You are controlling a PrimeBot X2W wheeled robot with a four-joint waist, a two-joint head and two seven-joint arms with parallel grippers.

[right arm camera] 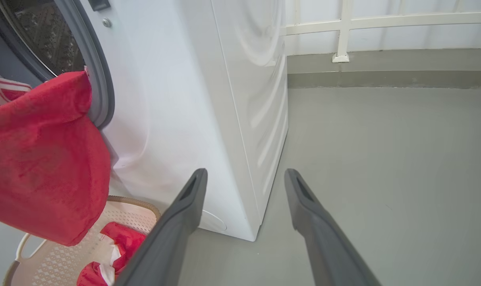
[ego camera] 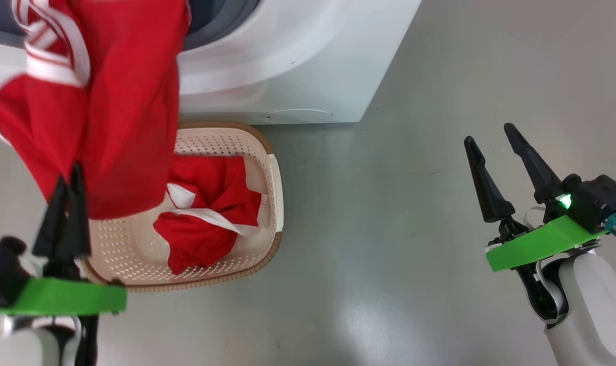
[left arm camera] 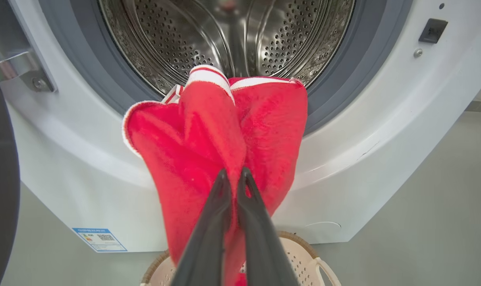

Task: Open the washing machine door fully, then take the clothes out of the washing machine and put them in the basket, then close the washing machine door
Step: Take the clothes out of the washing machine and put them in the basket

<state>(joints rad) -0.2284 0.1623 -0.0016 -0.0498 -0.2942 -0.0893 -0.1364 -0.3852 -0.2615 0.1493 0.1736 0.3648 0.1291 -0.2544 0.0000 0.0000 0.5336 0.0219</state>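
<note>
My left gripper point(ego camera: 68, 175) point(left arm camera: 233, 174) is shut on a red garment point(ego camera: 114, 101) point(left arm camera: 208, 135) point(right arm camera: 41, 159) with white trim, which hangs in front of the washing machine point(ego camera: 297, 61) point(left arm camera: 363, 159) point(right arm camera: 208, 99) and above the basket point(ego camera: 267, 168) point(left arm camera: 300, 254) point(right arm camera: 137, 214). Another red garment point(ego camera: 206, 213) point(right arm camera: 121, 238) lies in the basket. The steel drum point(left arm camera: 232, 35) stands open behind the cloth. A dark edge of the washing machine door point(left arm camera: 0, 178) shows at far left. My right gripper point(ego camera: 491, 134) point(right arm camera: 244, 174) is open over the floor, holding nothing.
The basket stands on the grey floor point(ego camera: 389, 229) right against the machine's front. A white railing point(right arm camera: 343, 28) and a low kerb run along the far side. The door hinge point(left arm camera: 14, 67) sits at the upper left of the opening.
</note>
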